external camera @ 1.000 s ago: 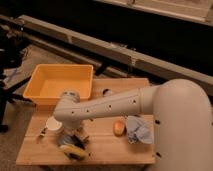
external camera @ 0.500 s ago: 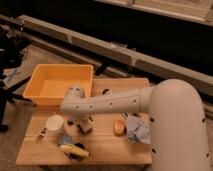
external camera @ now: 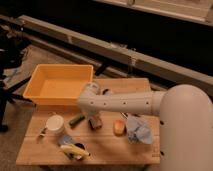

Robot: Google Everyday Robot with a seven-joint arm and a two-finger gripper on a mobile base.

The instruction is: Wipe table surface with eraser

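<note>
table surface: light-brown wooden tabletop [external camera: 107, 146] of joined planks, seen from above at an angle.
arm: white robot arm [external camera: 125, 103] reaches in from the right, across the middle of the tabletop, and bends down at its left end.
gripper: gripper [external camera: 94, 123] points down at the tabletop centre, just right of a dark green object; its tip is at or very near the wood.
gripper state: fingers fully closed; whether anything is clamped between them cannot be told.
eraser: small blue-grey block [external camera: 65, 140] lies flat near the front left of the tabletop, below the cup and touching the banana; apart from the gripper.
banana: yellow banana [external camera: 74, 150] lies near the front edge, partly over the eraser.
cup: white cup [external camera: 55, 123] stands upright at the left side, between the tub and the eraser.
tub: yellow plastic tub [external camera: 35, 85] sits at the back left corner, overhanging the edge.
cloth: pale blue-grey cloth [external camera: 138, 131] lies crumpled at the right, under the arm.
orange object: small round orange item [external camera: 119, 127] sits just left of the cloth.
dark green object: short dark piece [external camera: 76, 120] lies between cup and gripper.
</note>
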